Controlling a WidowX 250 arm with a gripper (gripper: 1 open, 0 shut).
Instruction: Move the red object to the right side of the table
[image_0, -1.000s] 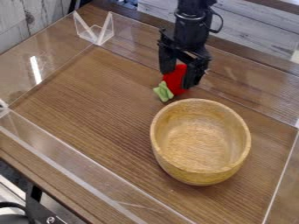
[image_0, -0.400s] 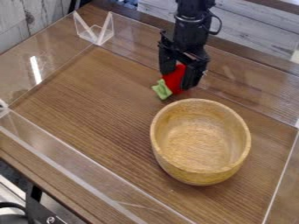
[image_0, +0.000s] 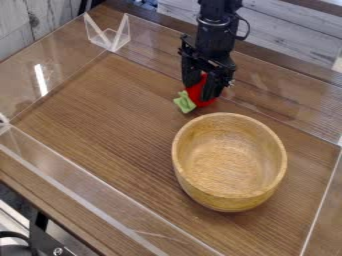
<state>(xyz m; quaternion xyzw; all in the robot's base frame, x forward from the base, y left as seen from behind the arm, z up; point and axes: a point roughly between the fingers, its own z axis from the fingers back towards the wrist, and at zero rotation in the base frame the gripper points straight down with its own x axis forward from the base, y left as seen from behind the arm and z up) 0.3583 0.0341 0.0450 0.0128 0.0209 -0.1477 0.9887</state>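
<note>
The red object (image_0: 201, 92) is a small toy fruit with a green leafy end that points left. It lies on the table (image_0: 107, 110) just behind the wooden bowl's far rim. My gripper (image_0: 207, 88) comes down from above and straddles it, one black finger on each side. The fingers stand close against the red body, but I cannot make out whether the pads touch it. The fruit still rests on the tabletop, and the fingers hide its upper part.
A round light wooden bowl (image_0: 230, 160) stands right in front of the gripper, at the table's right-centre. Low clear acrylic walls (image_0: 47, 60) edge the tabletop. A clear folded stand (image_0: 107, 32) sits at the back left.
The fingers have drawn inward around the red object since the earlier frames. The arm, the fruit and the bowl stay where they were.
</note>
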